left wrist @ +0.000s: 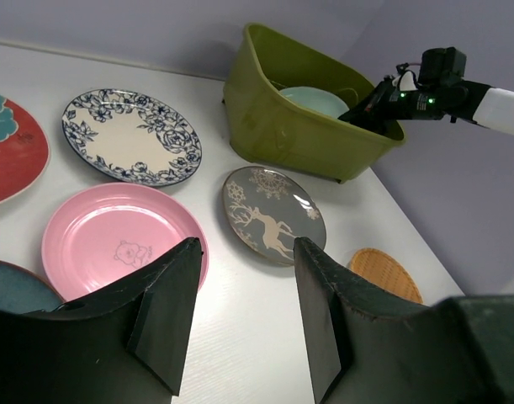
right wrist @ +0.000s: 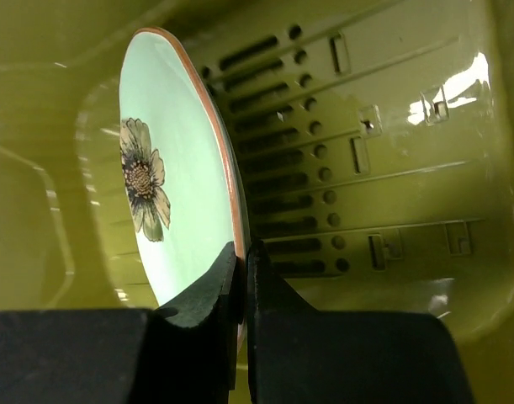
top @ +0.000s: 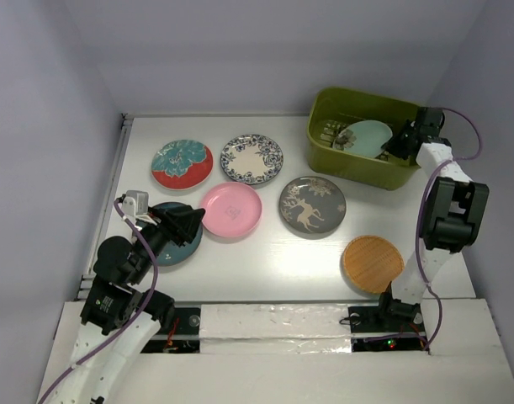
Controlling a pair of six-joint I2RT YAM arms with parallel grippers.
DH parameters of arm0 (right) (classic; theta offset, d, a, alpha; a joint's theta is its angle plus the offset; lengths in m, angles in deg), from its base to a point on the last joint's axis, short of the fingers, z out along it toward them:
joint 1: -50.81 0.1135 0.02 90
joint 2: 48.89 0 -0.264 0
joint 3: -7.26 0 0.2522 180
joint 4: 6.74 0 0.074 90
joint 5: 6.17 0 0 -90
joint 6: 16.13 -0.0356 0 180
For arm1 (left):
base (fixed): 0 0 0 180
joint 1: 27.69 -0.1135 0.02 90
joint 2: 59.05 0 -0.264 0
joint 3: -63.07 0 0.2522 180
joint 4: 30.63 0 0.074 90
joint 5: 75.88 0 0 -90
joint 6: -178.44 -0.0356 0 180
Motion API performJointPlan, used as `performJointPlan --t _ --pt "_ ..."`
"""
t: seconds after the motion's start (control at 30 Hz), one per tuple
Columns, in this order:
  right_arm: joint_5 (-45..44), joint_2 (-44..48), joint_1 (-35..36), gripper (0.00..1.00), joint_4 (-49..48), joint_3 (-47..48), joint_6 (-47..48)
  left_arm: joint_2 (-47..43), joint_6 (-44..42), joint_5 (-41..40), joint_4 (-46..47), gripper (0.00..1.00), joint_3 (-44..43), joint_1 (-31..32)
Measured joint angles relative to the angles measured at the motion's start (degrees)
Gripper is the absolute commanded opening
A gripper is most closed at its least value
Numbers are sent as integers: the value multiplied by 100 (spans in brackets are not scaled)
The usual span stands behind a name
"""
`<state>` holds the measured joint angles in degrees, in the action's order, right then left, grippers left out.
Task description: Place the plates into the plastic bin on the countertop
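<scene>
From above, six plates lie flat on the white tabletop (top: 265, 269). The red-teal floral plate (top: 182, 163) and the white-blue patterned plate (top: 251, 158) sit side by side at the far left. The pink plate (top: 231, 209) and the grey deer plate (top: 312, 205) lie nearer. The dark teal plate (top: 174, 249) lies just left of the pink one, and the orange plate (top: 373, 263) lies near the right arm's base. The olive-green bin (top: 357, 171) stands at the far right corner. Inside it the mint green plate (top: 368, 137) sits tilted, with the right fingers (top: 398, 145) reaching over the bin's right rim to it. The left fingers (top: 192, 221) sit over the seam between the dark teal and pink plates, and cover part of the teal one.

From the left wrist, the left fingers are part open with nothing between them. They are above the pink plate's near edge, with a sliver of dark teal plate at the lower left. The deer plate, the patterned plate, the bin and the right arm show beyond.

From the right wrist, the right fingers are pinched tight on the mint plate's brown-edged rim. The plate stands on edge in this view, its painted flower (right wrist: 144, 189) facing left, against the bin's slotted, ribbed inside. I cannot tell whether the plate touches the bin.
</scene>
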<state>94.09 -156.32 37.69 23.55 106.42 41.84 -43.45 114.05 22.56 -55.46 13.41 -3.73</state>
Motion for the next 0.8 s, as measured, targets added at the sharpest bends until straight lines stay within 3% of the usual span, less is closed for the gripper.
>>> performJointPlan --t 0.07,0.1,0.33,0.43,0.53,0.6,0.67,0.7,0.73,0.8 --pt "-33 -103 2 12 33 -7 68 0 -2 -13 0 45 0 0" --pt "-63 -120 2 25 61 -9 76 0 -2 -15 0 45 0 0" --pt "-586 -57 4 65 2 -9 223 -2 0 -35 -2 45 0 0" --pt "-831 81 4 78 -2 -11 262 -4 2 -37 -2 45 0 0" --pt "-833 487 4 80 -181 -238 192 -9 2 -37 -2 44 0 0" --pt "-765 940 20 80 -304 -520 94 -15 0 -37 -2 44 0 0" --pt "-758 1447 96 69 -428 -769 26 -31 0 -39 -7 44 0 0" --pt "-763 1703 166 57 -527 -874 0 -42 0 -42 -11 44 0 0" --pt "-780 1980 284 28 -667 -1019 -35 -46 0 -42 -11 43 0 0" --pt "-813 2555 656 8 -946 -1377 -118 -48 9 -57 -22 39 0 0"
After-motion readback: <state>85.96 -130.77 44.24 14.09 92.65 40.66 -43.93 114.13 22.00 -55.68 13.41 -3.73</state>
